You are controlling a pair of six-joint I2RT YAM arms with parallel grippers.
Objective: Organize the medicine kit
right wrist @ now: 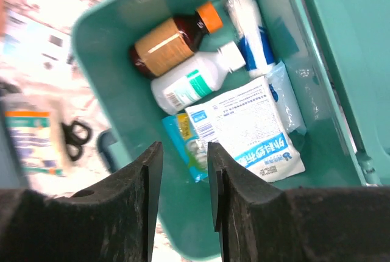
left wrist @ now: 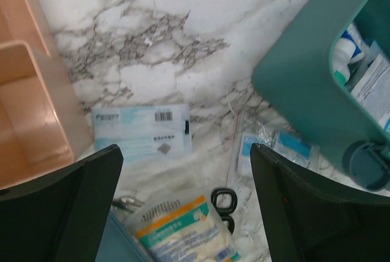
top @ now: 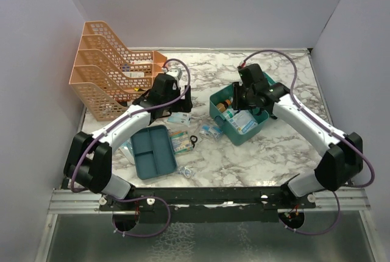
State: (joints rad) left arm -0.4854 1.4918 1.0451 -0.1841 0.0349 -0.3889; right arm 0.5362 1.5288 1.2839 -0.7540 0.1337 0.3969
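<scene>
The teal medicine kit (top: 244, 134) stands open right of centre. It holds a brown bottle with an orange cap (right wrist: 169, 44), a white bottle (right wrist: 194, 83), a bandage roll (right wrist: 248, 24), a white pouch (right wrist: 251, 133) and a blue-yellow packet (right wrist: 184, 144). My right gripper (top: 242, 105) hovers over the kit's inside (right wrist: 183, 147), jaws slightly apart and empty. My left gripper (top: 177, 107) is wide open and empty (left wrist: 184, 150) above the table. Below it lie a gauze pack (left wrist: 183, 231), black scissors (left wrist: 224, 204) and a blue-white packet (left wrist: 141, 131). A foil packet (left wrist: 277, 149) lies next to the kit (left wrist: 304, 73).
An orange mesh file rack (top: 106, 73) stands at the back left, its base close to my left gripper (left wrist: 30, 109). A flat teal divided tray (top: 154, 151) lies near the front, with loose packets (top: 186, 172) around it. The kit's open lid (right wrist: 347, 42) rises on the kit's far side.
</scene>
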